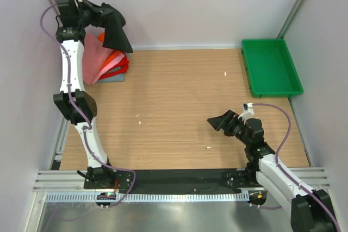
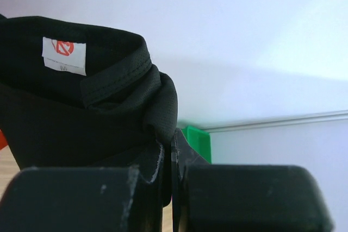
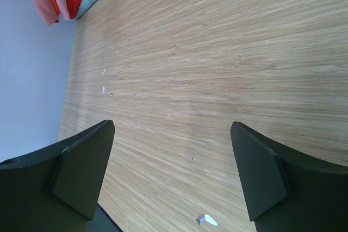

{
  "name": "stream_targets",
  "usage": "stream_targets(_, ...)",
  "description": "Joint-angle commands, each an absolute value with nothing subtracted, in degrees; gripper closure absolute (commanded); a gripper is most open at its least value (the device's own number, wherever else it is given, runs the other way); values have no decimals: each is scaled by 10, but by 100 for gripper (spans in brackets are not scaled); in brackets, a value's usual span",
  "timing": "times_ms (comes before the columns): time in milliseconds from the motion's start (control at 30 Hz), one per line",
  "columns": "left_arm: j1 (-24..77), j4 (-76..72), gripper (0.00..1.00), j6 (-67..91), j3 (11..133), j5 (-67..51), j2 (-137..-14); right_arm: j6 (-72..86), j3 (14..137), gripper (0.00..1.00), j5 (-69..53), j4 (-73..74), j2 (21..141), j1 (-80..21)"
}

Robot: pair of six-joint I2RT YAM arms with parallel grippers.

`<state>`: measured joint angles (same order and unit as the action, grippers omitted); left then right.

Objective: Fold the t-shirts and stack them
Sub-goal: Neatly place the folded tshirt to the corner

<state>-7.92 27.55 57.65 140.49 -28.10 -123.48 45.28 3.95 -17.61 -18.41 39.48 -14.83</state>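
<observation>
Left arm: my left fingers are pressed together with almost no gap, clamped on the black t-shirt. In the left wrist view the cloth is pinched in the seam between them. It rises from there in a bunch, with a hem ridge and the white neck label facing the camera. The arm is raised at the far left corner of the bench. The shirt hangs above the bench as a loose dark bundle, over the far end of the stack of folded t-shirts. I cannot tell whether its lowest edge touches the stack.

Judgement: the height keeps the cloth from dragging across the layers already folded, so it can be lowered onto them. I cannot confirm how neatly the black shirt is folded.

Right arm: my right fingers stand wide apart with nothing between them but bare bench. They are low over the near right area, well apart from the shirt and from the stack, which alone shows in the far corner of the right wrist view. Judgement: parked to stay out of the way. The green tray sits at the far right.
</observation>
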Motion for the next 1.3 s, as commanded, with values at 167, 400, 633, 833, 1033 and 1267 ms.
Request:
stream_targets(167, -121, 193, 100, 627, 1430, -291, -1189, 455, 38, 5, -185, -214, 389, -142)
stream_targets(400, -156, 169, 100, 645, 1428, -283, -1175, 455, 38, 5, -191, -217, 392, -140)
stream_targets(633, -172, 143, 100, 669, 1436, -264, -1182, 455, 38, 5, -194, -217, 391, -137)
stream_targets(833, -174, 122, 100, 677, 1444, -259, -1195, 455, 38, 5, -197, -218, 392, -135)
stream_targets(1033, -174, 126, 100, 614, 1416, -275, -1174, 456, 37, 5, -199, -219, 391, -133)
stream_targets(1267, -199, 79, 100, 541, 1193, -254, -1085, 457, 36, 4, -203, -217, 389, -131)
